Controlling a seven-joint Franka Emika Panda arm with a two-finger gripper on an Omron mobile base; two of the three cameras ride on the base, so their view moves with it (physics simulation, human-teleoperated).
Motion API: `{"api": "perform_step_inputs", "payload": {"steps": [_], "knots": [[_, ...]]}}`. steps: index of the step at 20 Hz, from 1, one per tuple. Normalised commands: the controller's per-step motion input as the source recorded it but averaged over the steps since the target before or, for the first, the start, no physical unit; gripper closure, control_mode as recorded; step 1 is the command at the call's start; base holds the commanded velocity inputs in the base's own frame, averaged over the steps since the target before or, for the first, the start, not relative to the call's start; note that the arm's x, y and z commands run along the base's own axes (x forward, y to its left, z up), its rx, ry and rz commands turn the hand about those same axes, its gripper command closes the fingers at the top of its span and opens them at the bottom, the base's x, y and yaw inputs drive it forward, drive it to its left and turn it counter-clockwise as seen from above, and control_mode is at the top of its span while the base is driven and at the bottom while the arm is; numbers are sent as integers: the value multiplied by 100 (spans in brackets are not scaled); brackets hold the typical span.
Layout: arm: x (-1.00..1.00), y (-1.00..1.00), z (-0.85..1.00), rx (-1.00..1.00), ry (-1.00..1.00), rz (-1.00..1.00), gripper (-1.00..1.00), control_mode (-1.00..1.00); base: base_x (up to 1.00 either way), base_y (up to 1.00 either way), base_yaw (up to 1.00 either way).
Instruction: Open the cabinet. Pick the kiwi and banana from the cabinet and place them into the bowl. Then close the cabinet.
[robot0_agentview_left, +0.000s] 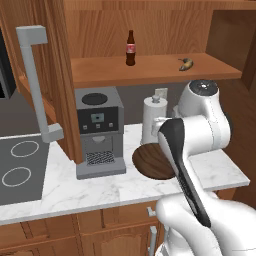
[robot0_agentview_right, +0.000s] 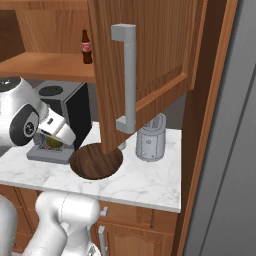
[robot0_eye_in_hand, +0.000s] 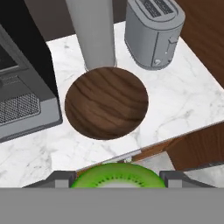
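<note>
**Kiwi carried toward the bowl, not yet over it**

The fingers (robot0_eye_in_hand: 117, 180) are pinching the kiwi (robot0_eye_in_hand: 114, 177), which sits between the two dark tips at the bottom of the hand view. The bowl (robot0_eye_in_hand: 106, 103) lies on the table (robot0_eye_in_hand: 183, 94) below and ahead of the fingers, and nothing is in it yet. In the right base view the kiwi (robot0_agentview_right: 52, 141) hangs beside the bowl's rim, in front of the coffee machine (robot0_agentview_right: 67, 107), so I judge it is not yet above the bowl's middle.

The risk is a release that comes too early. The fruit is round, so it could hit the rim or the table, roll away and fall off the front edge. The bowl is shallow, so a drop from high could also bounce out.

The banana (robot0_agentview_left: 186, 63) lies on the cabinet (robot0_agentview_left: 150, 30) shelf, high above and beyond the fingers, near a dark bottle (robot0_agentview_left: 130, 48). The open cabinet door (robot0_agentview_right: 150, 60) hangs above the bowl on the far side from the fingers, and the arm could strike it when rising.
</note>
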Motion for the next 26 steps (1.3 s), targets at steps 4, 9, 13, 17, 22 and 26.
{"api": "perform_step_inputs", "payload": {"steps": [4,9,13,17,22,26], "knots": [[52,-16,-21,5,11,0,100,-100,0,0,0],[37,-13,-46,14,8,0,100,-100,0,0,0],[16,-13,-63,9,3,0,100,-100,0,0,0],[15,-5,-55,6,0,0,100,-100,0,0,0],[21,0,-43,0,0,0,100,-100,0,0,0],[47,0,-32,-2,0,0,100,-100,0,0,0]]}}
